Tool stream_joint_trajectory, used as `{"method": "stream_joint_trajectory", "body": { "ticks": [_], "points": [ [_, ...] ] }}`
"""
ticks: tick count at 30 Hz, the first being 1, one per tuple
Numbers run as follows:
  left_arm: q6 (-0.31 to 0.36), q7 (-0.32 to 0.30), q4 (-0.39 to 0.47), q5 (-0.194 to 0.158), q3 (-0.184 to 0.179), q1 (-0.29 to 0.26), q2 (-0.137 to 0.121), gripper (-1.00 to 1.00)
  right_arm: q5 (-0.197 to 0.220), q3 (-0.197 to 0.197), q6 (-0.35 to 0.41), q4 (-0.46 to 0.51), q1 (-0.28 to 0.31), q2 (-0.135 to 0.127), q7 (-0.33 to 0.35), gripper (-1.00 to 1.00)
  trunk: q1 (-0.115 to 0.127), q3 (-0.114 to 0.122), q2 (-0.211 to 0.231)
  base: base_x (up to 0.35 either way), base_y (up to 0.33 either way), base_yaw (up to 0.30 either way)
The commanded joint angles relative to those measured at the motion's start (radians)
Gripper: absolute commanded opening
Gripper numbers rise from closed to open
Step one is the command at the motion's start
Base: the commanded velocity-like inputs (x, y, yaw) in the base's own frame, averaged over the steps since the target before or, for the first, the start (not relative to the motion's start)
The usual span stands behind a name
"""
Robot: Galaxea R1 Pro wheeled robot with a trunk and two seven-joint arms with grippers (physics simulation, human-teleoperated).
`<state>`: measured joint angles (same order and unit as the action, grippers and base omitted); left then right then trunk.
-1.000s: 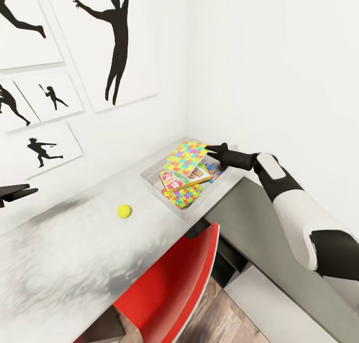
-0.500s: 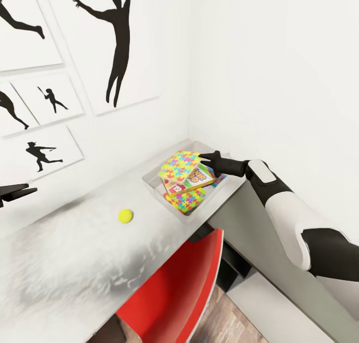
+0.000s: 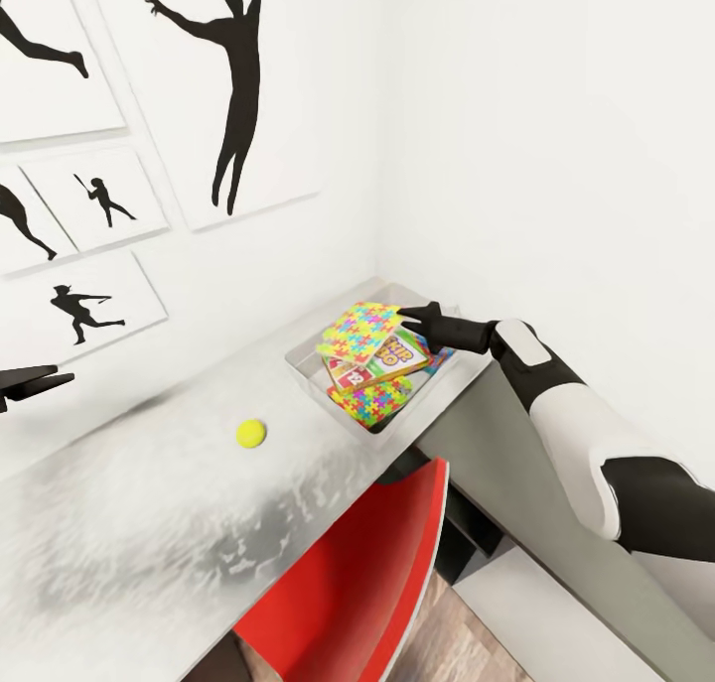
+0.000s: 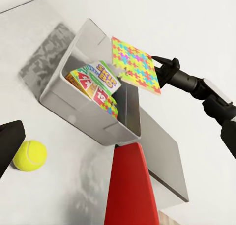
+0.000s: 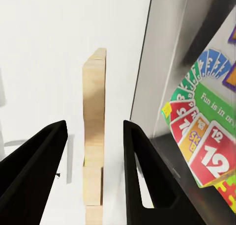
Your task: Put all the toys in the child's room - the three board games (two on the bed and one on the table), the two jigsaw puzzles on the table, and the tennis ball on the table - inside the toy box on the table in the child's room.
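Note:
The open grey toy box [image 3: 310, 369] stands at the table's far right corner, holding a Skip-Bo board game [image 3: 399, 352] and a jigsaw puzzle [image 3: 369, 400]. A second jigsaw puzzle [image 3: 357, 331] hangs tilted over the box, its low corner near the games. My right gripper [image 3: 403, 315] is at its upper edge. In the right wrist view the puzzle's tan edge [image 5: 94, 136] runs between the fingers [image 5: 37, 176] with a gap on each side. The tennis ball [image 3: 250, 432] lies on the table left of the box. My left gripper [image 3: 35, 378] hovers open at the far left, well left of the tennis ball [image 4: 29, 155].
A red chair [image 3: 362, 573] is tucked under the table's front edge, below the box. White walls close the corner behind and to the right of the box, and framed silhouette pictures [image 3: 233, 76] hang on the left wall. A grey side panel [image 3: 536, 523] slopes down under my right arm.
My right gripper has come down and leftward with the tilted puzzle, from above the box's far rim to just over the games. It has barely moved in the last half second. The view shifted slightly.

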<state>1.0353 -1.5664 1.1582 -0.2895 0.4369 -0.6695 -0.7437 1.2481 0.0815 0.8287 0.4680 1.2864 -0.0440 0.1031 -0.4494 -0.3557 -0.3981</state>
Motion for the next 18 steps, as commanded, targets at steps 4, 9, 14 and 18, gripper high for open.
{"method": "stream_joint_trajectory", "body": {
  "ticks": [4,9,14,18],
  "points": [
    [0.011,-0.004,0.000,0.002,-0.001,-0.001,0.000,1.00,-0.010,0.009,0.001,0.000,-0.001,-0.003,0.011,-1.00,-0.001,-0.002,-0.002,0.117,0.022,0.000],
    [0.001,-0.004,0.017,-0.015,-0.006,0.003,0.018,1.00,-0.001,-0.002,-0.016,-0.020,-0.018,0.013,0.005,-1.00,-0.001,-0.002,-0.002,0.034,0.005,0.000],
    [0.012,-0.004,0.039,-0.043,-0.033,0.004,0.046,1.00,0.031,-0.029,-0.044,-0.013,-0.030,0.018,0.033,-1.00,-0.001,-0.002,-0.002,0.000,0.000,0.000],
    [0.012,-0.004,0.017,-0.065,-0.051,0.004,0.068,1.00,0.052,-0.025,-0.066,-0.009,-0.030,0.014,0.056,-1.00,-0.001,-0.002,-0.002,0.000,0.000,0.000]
  ]
}}
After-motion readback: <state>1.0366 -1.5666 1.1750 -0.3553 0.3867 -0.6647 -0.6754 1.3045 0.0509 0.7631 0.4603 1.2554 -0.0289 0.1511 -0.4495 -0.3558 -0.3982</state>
